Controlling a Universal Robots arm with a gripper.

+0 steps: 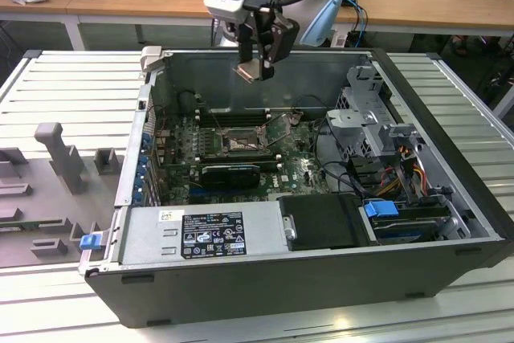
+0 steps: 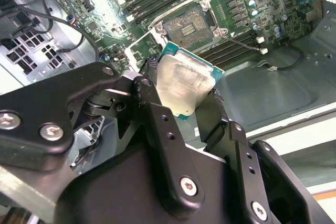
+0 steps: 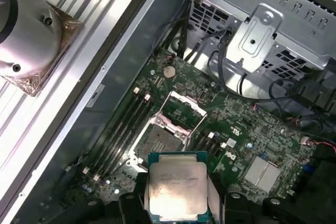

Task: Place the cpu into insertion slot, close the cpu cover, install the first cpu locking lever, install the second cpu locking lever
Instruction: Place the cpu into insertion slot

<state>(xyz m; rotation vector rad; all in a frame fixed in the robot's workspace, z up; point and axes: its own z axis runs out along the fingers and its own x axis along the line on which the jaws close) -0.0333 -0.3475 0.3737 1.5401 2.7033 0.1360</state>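
The gripper (image 1: 257,68) clamps the cpu (image 2: 184,85) by its edges, high over the far side of the open computer case (image 1: 321,279). Below, the insertion slot (image 3: 157,142) lies bare, with the cpu cover (image 3: 181,109) raised. In the second wrist view the cpu partly hides the cover.

Count, all views: gripper (image 1: 257,70) ×1; cpu (image 3: 176,190) ×1; insertion slot (image 3: 156,142) ×1; cpu cover (image 3: 188,102) ×1; computer case (image 1: 265,279) ×1; power supply (image 1: 201,234) ×1; long black card (image 1: 231,173) ×1; blue plastic tabs (image 1: 92,240) (image 1: 379,208) ×2
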